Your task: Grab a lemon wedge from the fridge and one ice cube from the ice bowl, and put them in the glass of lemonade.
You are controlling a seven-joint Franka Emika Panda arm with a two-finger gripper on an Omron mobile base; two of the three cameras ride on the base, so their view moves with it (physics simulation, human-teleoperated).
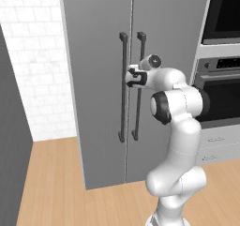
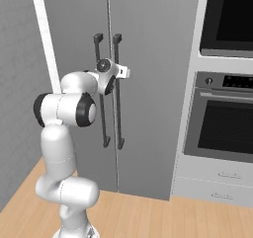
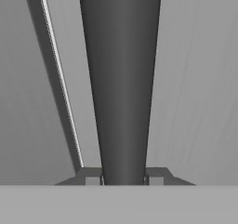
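Evidently door-opening is in hand: the tall grey two-door fridge (image 1: pixel 101 126) stands shut, lemon wedge presumably inside. At six o'clock in the hand view, its dark vertical bar handle (image 3: pixel 121 79) sits clenched between the two-finger gripper (image 3: pixel 123 176); next, pull outward.

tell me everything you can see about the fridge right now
The fridge is a tall, plain grey cabinet with two doors, both shut, a thin seam between them. Each door carries a long dark vertical bar handle beside the seam. It stands on the wood floor between a white tiled wall and the built-in oven. The gripper is closed around the right door's handle.
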